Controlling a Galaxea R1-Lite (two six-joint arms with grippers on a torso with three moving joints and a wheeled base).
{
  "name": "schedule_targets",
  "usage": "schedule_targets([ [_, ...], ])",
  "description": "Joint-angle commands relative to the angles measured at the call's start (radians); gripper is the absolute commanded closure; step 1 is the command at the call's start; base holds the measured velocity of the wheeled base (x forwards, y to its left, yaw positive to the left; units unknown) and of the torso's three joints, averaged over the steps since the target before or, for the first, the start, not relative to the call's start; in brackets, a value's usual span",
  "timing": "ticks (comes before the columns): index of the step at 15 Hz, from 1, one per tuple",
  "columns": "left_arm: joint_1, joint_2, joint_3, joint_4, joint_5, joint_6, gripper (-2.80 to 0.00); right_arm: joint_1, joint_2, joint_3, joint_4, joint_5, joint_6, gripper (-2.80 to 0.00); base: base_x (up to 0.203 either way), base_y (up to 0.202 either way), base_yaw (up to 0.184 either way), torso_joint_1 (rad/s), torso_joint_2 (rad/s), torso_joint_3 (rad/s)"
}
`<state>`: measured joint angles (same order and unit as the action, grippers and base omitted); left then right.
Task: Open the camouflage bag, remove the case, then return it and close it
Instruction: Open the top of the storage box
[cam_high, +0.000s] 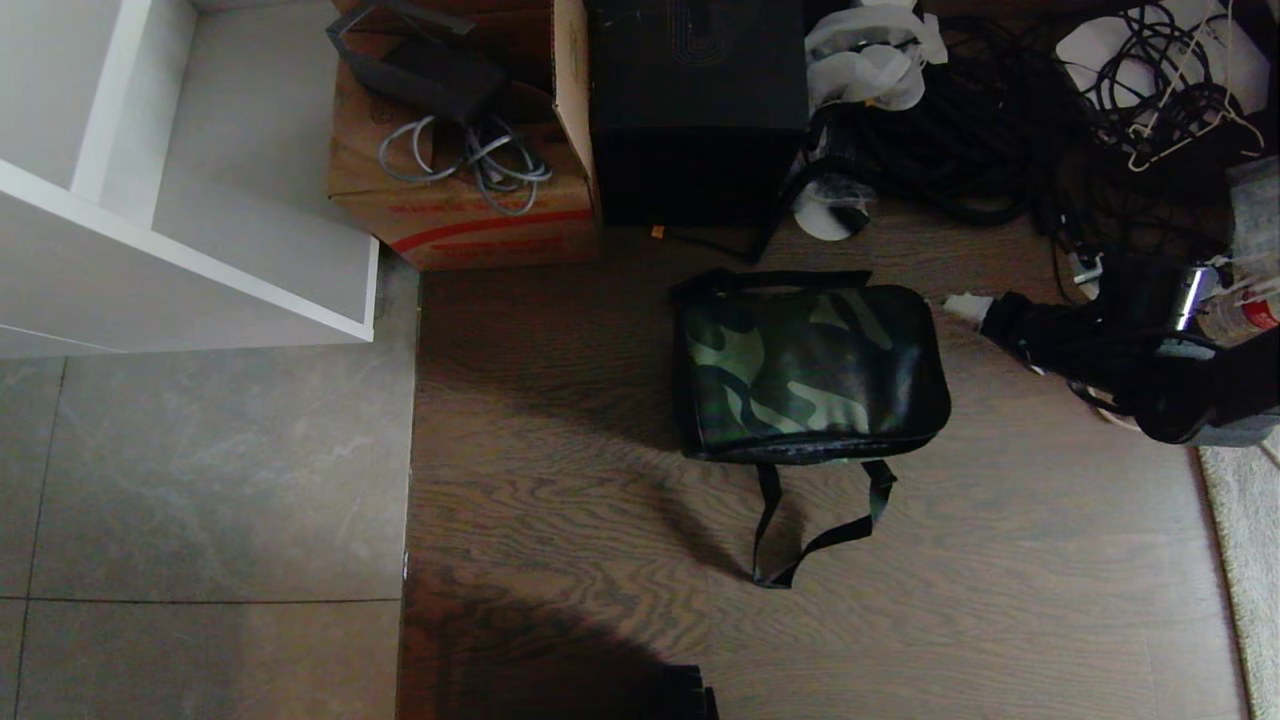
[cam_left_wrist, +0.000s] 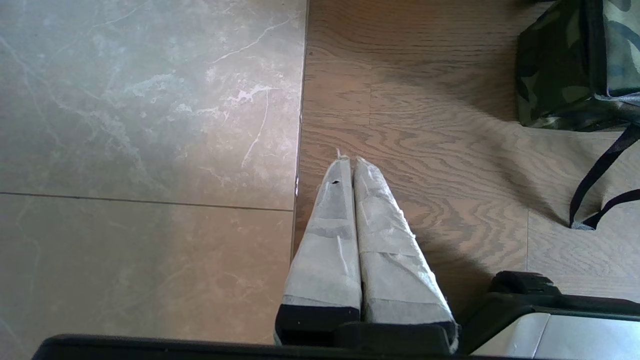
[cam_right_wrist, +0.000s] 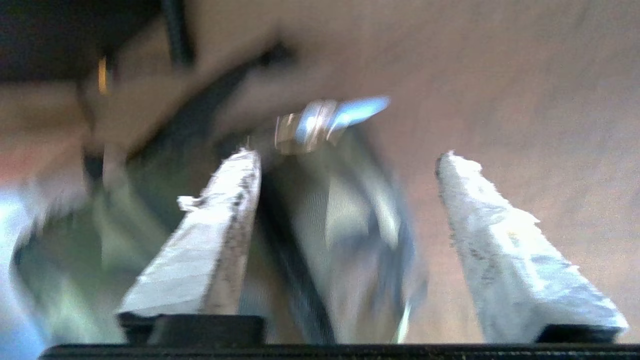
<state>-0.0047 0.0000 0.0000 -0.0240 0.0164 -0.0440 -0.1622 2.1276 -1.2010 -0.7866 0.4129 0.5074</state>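
The camouflage bag (cam_high: 810, 372) is lying closed on the wooden floor (cam_high: 560, 470), its lid down and no case showing outside it. Its black webbing strap (cam_high: 815, 525) is trailing in a loop on the boards on the bag's near side. The right gripper (cam_right_wrist: 350, 160) is hanging at the bag's right-hand end, its jaws standing well apart and clamped on nothing. In the blurred right wrist view, the bag's end is sitting between and just beyond the jaws, with a shiny metal zipper pull (cam_right_wrist: 320, 125) showing a little past the tips, nearer to one finger (cam_right_wrist: 220, 220) than to the other; whether that finger is touching the fabric cannot be told. In the head view the right arm is showing as a dark shape at the right edge, with its white-wrapped tip just beside the bag's corner. The left gripper (cam_left_wrist: 348, 161) is sitting parked, its jaws pressed together and empty, pointing down at the floor where grey tile (cam_left_wrist: 150, 150) is meeting the wood; the bag's corner is lying well away from these jaws, off to one side. Beyond the bag, a brown cardboard box (cam_high: 470, 200), a tall black box (cam_high: 697, 110) and a tangle of black cables (cam_high: 1000, 120) are sitting on the floor.
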Motion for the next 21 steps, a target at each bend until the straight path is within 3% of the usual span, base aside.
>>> schedule_targets([
  [1,-0.001,0.000,0.008,-0.001,0.000,0.000,0.00,-0.007,-0.080,0.097,0.042,0.045,0.012,-2.80,0.000,0.000,0.000,0.000,0.00,0.000],
  [3,0.000,0.000,0.009,-0.001,0.000,0.000,0.00,0.010,-0.115,0.134,0.102,0.060,0.042,-2.80,0.000,0.000,0.000,0.000,0.00,0.000],
  [6,0.000,0.000,0.008,-0.001,0.000,0.000,0.00,0.050,-0.119,0.190,0.110,0.061,0.180,-2.80,0.000,0.000,0.000,0.000,0.00,0.000],
  [14,-0.001,0.000,0.008,-0.001,0.002,0.000,0.00,0.124,-0.052,0.201,0.093,0.042,0.228,-2.80,0.000,0.000,0.000,0.000,0.00,0.000],
  [17,0.000,0.000,0.008,-0.001,0.000,0.000,0.00,0.127,-0.074,0.167,0.094,0.046,0.397,-2.80,0.000,0.000,0.000,0.000,0.00,0.000],
  [21,-0.001,0.000,0.008,-0.001,0.000,0.000,0.00,0.128,-0.129,0.162,0.100,0.049,0.447,-2.80,0.000,0.000,0.000,0.000,0.00,0.000],
])
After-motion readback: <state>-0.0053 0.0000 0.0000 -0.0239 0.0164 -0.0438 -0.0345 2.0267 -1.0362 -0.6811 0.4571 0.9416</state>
